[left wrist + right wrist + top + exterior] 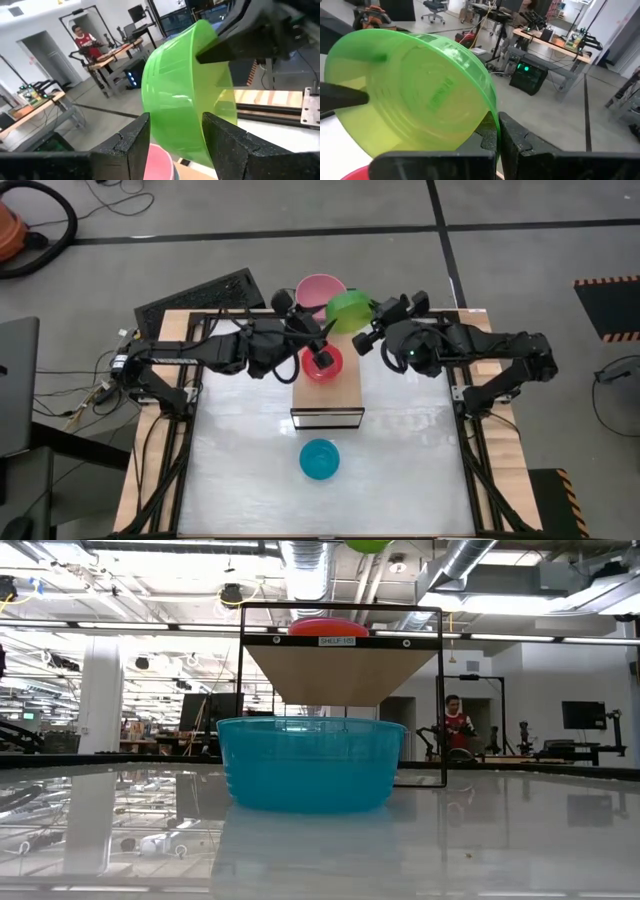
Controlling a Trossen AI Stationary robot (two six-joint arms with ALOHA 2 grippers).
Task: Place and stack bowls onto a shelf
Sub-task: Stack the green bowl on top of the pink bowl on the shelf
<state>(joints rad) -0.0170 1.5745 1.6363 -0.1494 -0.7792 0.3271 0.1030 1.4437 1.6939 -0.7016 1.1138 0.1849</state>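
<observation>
Behind, a busy workshop with a person (85,37) at benches. Right gripper (366,330) clamped on green bowl's (349,310) rim, tilted, beside the shelf (340,392). Left gripper (315,345) spread apart over red bowl (322,367), just ahead.

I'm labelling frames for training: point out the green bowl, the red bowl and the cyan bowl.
green bowl (350,310), high view, its inside.
red bowl (334,369), high view, its rim.
cyan bowl (319,459), high view, its centre.

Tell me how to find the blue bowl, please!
Look at the shiny table from above and find the little wooden shelf in its middle. Just in front of it sits the cyan bowl, alone on the tabletop, untouched by either arm; the other bowls are up behind.
</observation>
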